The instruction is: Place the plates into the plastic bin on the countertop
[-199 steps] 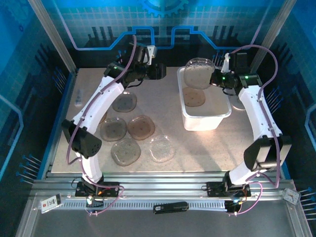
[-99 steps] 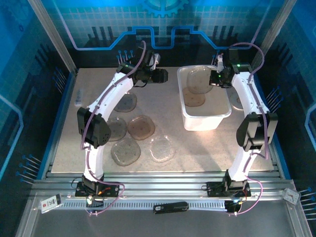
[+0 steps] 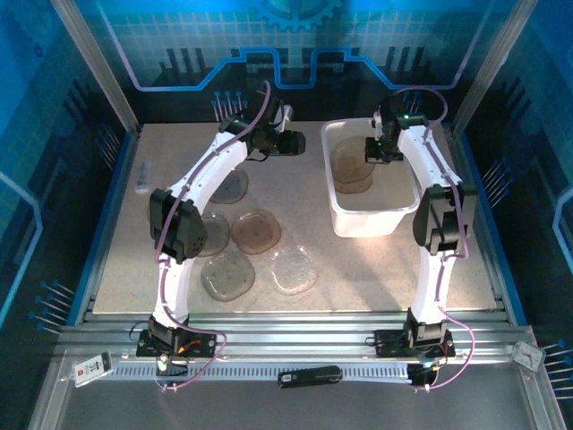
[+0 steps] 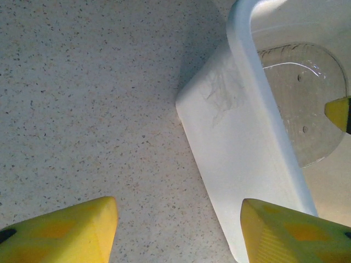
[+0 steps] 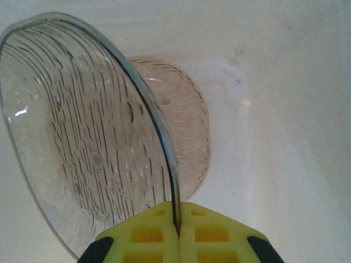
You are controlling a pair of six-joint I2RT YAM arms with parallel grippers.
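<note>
Recording the layout, largest item first.

Countertop (image 3: 358, 269): beige, speckled, carrying everything else.

Plastic bin (image 3: 376, 218): white translucent tub, open side up, so plates can be lowered straight in. All places below are given relative to it.

Right gripper (image 5: 176, 211): down inside the bin, towards its far end. The fingers are pressed together on the rim of a clear plate (image 5: 82, 137), pinching it by the edge. The plate hangs on edge, tilted, just above the bin floor. Judgement: an edge pinch suits so thin a plate, and the tilt lets it pass the walls and lie down on the one below.

Left gripper (image 4: 175, 233): outside the bin, just beside its far left corner, over bare countertop. Fingers spread, nothing between them. Judgement: it is waiting clear of the bin while the other arm works inside.

Brown plate (image 5: 189, 137): flat on the bin floor, partly behind the clear plate.

Loose plates (image 3: 255, 230): six flat on the countertop, well to the left of the bin, not yet binned.

Appearance of the clear plate: thin, rounded-square, transparent, streaked with fine dark lines, raised rim.
</note>
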